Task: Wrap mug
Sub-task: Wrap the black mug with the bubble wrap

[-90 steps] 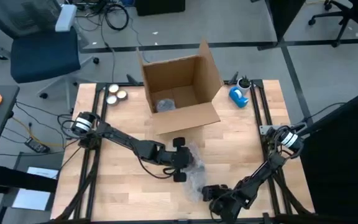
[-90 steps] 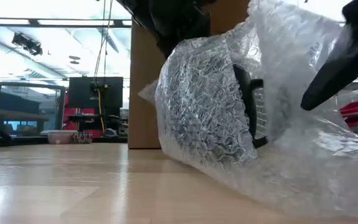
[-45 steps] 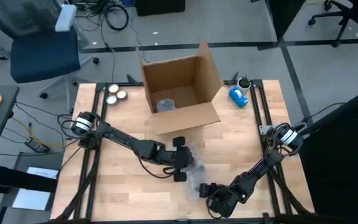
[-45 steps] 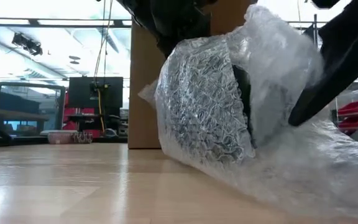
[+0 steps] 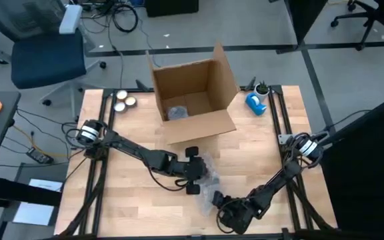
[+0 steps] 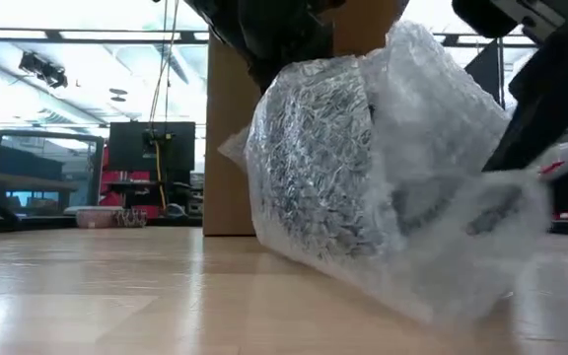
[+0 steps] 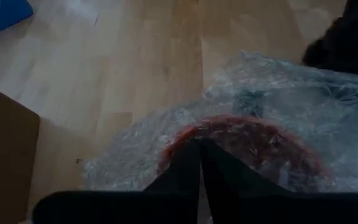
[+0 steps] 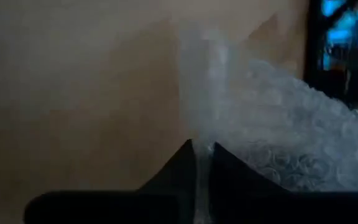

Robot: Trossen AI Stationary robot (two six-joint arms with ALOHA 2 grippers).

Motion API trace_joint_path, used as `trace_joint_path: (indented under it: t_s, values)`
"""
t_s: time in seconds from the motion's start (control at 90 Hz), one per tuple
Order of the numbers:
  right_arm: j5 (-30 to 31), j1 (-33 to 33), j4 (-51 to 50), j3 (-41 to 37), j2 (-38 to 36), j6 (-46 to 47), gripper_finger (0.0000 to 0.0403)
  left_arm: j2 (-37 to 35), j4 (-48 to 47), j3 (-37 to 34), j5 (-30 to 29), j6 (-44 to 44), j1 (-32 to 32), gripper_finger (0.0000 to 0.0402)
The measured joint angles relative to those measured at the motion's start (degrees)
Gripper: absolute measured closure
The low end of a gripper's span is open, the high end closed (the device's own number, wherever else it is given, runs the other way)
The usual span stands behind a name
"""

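Note:
The mug (image 6: 314,148) lies on its side on the wooden table, wrapped in bubble wrap (image 5: 209,183); a reddish rim (image 7: 247,143) shows through the wrap. My left gripper (image 5: 204,173) comes from the table's left and is shut at the mug's wrapped end. My right gripper (image 5: 217,199) stands at the mug's near right, shut on a loose flap of the wrap (image 6: 481,197). That flap stretches over the mug's other end. My left gripper has its shut fingers (image 7: 185,171) on the bubble wrap at the mug's reddish rim (image 7: 199,134), coming slanted down from the table's left. Whether the rim itself is between them, I cannot tell. The wrapped mug lies on the table. My right gripper pinches a gathered strip of the wrap's loose flap (image 8: 202,93) between its two fingers. The strip runs fairly taut from the fingers to the wrapped bundle (image 8: 291,143), lifted off the table.
An open cardboard box (image 5: 192,100) stands at the far middle of the table, a wrapped item (image 5: 177,112) inside it. A blue tape dispenser (image 5: 257,101) sits at the far right and two round tins (image 5: 122,100) at the far left.
My right gripper has gone toward the table's left and closer to the mug, drawing the loose flap over the mug's open end. The dark handle seen in the low view is now covered by wrap. My left gripper has kept still.

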Motion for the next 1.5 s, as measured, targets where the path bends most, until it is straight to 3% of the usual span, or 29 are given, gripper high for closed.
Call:
trace_joint_path:
  t_s: [0.289,0.456,0.744,0.978,1.244,1.5]
  values:
    - [-1.2,0.1,-1.3,1.4,-6.5,24.4,0.0403,0.0,-0.5,0.0,0.0,1.4,0.0,0.0401]
    - [-5.6,-0.1,-3.0,1.5,-9.0,40.5,0.0403,0.0,-1.0,0.0,0.0,1.5,0.0,0.0402]
    - [-12.0,-2.6,-7.6,0.3,-6.8,63.6,0.0403,0.0,2.6,0.0,2.1,1.5,-0.8,0.0401]
    - [-19.5,-4.3,-4.5,0.0,-5.3,71.3,0.0403,0.0,3.4,0.0,3.0,1.5,-2.6,0.0402]
    - [-19.7,-4.9,-0.4,0.0,-5.5,79.4,0.0403,0.3,3.4,0.0,3.0,1.0,-3.7,0.0402]
    - [-19.8,-3.3,-1.6,0.0,-5.6,77.4,0.0377,0.3,3.6,0.0,3.0,1.0,-3.9,0.0401]
